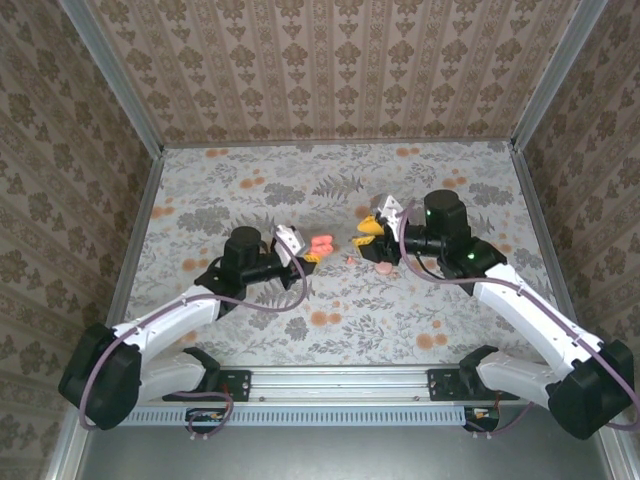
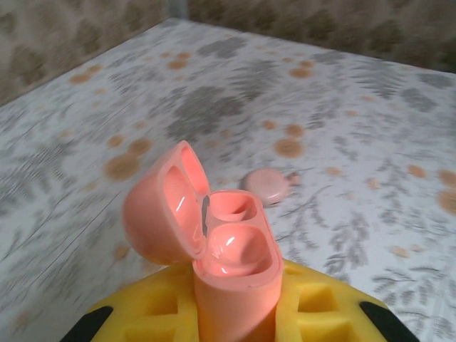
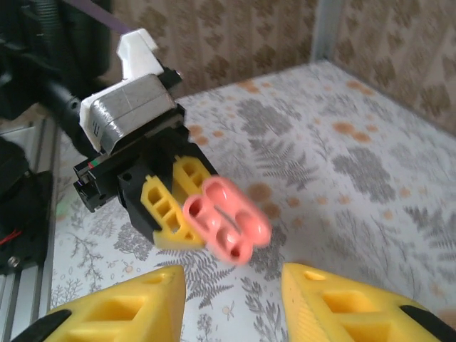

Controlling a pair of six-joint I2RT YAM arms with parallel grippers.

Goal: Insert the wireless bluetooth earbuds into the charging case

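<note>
The left gripper [image 1: 305, 253] is clamped on the lower body of the charging case [image 2: 235, 256], holding it above the middle of the table [image 1: 250, 330], well away from every edge. Its lid [image 2: 160, 214] is hinged back and both wells are empty. The right gripper [image 3: 231, 299] faces the case with its yellow fingers apart and nothing between them.

One earbud [image 1: 348, 260] looks like a tiny red-orange speck on the table between the two grippers, nearer the table's centre than any corner. A second speck [image 2: 293, 178] touches the rim of the pale pink disc [image 2: 265, 187] and may be the other bud, though it is too small to be sure.

Each bud is probably featherlight, rigid and glossy — likely to squirt out sideways or flick away if pinched off-centre. The safest hold seems to be across its widest part, with the fingertips set low against the table and closed gently. Crushing is less of a worry than losing it. The case looks like smooth hard plastic, so a push into a well could twist it in the left grip — the bud should go in along the well's axis.
</note>
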